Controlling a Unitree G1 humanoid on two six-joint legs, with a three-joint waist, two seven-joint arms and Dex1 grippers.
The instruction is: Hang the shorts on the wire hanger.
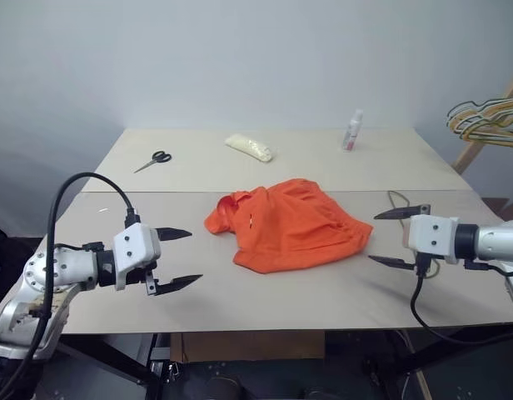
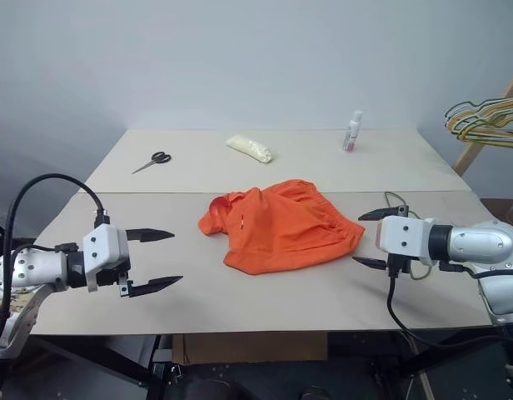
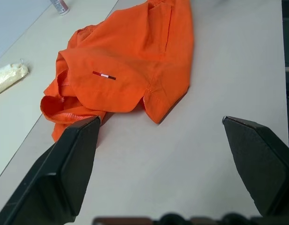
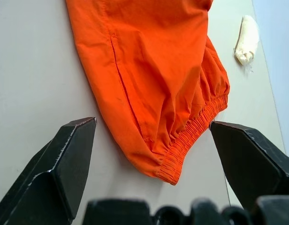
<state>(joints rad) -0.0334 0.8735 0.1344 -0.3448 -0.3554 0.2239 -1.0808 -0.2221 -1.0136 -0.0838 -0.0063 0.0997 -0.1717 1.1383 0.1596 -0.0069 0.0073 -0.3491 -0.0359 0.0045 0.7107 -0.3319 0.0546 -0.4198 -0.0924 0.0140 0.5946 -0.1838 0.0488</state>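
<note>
Table (image 1: 115, 287) big and pale, seam across the middle. Shorts (image 1: 294, 225) lie crumpled at centre, elastic waistband bunched on the side facing the right arm, a leg hem toward the left arm.

Left gripper (image 1: 175, 260) at 8 o'clock of the shorts, fingers spread wide, holding nothing, apart from the cloth. Right gripper (image 1: 398, 237) at 3 o'clock, just beside the waistband, fingers spread wide too, empty.

A thin tan wire (image 1: 398, 200) lies beside the shorts at about 2 o'clock, near the right gripper; probably the wire hanger, but most of it is hidden, so can't be sure. Bunch of coloured hangers (image 1: 485, 121) on a stand far off at 2 o'clock. White packet (image 1: 249, 147) at 12, bottle (image 1: 352, 130) at 1, scissors (image 1: 153, 160) at 10, all well apart from the cloth.

Risks:
- cloth is heaped, a pinch may take both layers, so the waistband won't open for the hanger
- wire close beside the fabric, lifting the shorts may drag or flip it
- thin wire flat on the table, wide fingers likely slip off it
- one-sided pull slides the shorts toward the table edge
</note>
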